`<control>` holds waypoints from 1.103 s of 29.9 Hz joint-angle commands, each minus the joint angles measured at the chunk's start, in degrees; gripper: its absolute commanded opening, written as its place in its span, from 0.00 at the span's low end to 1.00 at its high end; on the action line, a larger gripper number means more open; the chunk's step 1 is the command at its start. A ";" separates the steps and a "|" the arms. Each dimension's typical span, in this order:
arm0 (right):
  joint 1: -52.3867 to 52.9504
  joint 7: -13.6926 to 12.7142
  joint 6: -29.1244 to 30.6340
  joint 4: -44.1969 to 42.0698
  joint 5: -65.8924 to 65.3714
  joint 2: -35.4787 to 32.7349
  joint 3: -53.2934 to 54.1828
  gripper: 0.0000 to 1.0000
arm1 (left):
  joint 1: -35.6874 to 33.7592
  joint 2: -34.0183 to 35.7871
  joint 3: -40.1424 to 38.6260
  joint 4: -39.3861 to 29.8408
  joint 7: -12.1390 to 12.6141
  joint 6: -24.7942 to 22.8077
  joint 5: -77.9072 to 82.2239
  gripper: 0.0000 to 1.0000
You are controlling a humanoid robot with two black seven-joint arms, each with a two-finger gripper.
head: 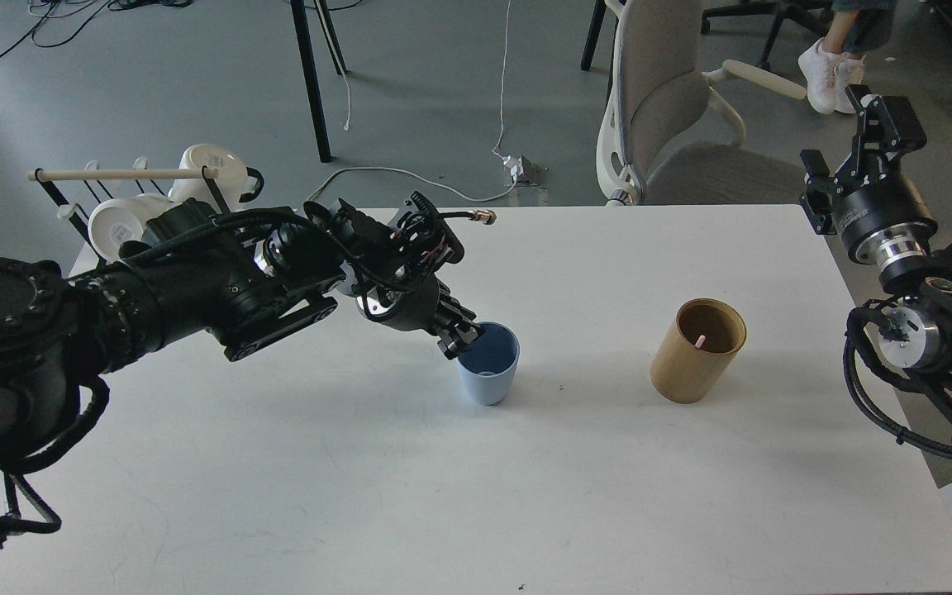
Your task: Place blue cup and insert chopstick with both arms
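A: How many cups on the surface [360,479]?
B: One blue cup [488,364], upright near the middle, and one bamboo cylinder [695,351] to its right with one pink chopstick [700,340] tip showing inside.
A: The fingers?
B: Left gripper [464,335] is clamped on the cup's far-left rim. Right gripper [881,111] hangs off the surface's right edge, fingers apart, holding nothing.
A: Mugs?
B: Two white ones on the rack [125,186], far left.

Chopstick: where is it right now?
Head view: the chopstick stands inside the bamboo cylinder on the right half of the table, only its pink tip showing. The blue cup, with the left claw at its rim, is to its left.
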 commanded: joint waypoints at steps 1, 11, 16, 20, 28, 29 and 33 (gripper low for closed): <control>0.00 0.03 0.05 -0.07 0.00 0.01 -0.08 0.95 | -0.14 1.35 -0.27 -0.23 0.00 -0.14 -1.93 0.43; 0.97 0.03 -0.13 3.96 -11.21 -6.12 -0.44 0.95 | -0.85 10.14 -8.16 -2.78 0.00 -5.73 -25.28 0.82; 0.18 0.03 -3.45 13.36 -29.33 -16.92 0.27 0.96 | 4.06 17.61 -19.76 -8.74 0.00 -5.73 -44.35 0.87; -3.07 0.03 -9.69 21.70 -39.08 -28.87 -2.62 0.96 | 9.69 18.76 -28.29 -12.18 0.00 -5.73 -55.35 0.89; -4.83 0.03 -24.87 30.07 -63.78 -44.09 -15.88 0.95 | 16.11 15.69 -38.68 -12.45 0.00 -5.73 -60.73 0.89; -4.83 0.03 -24.87 30.60 -66.77 -45.41 -17.21 0.95 | 16.20 15.60 -38.68 -12.45 0.00 -5.73 -60.73 0.89; -4.83 0.03 -24.87 32.18 -79.68 -47.18 -20.82 0.95 | 16.55 15.68 -38.68 -12.36 0.00 -5.73 -60.73 0.89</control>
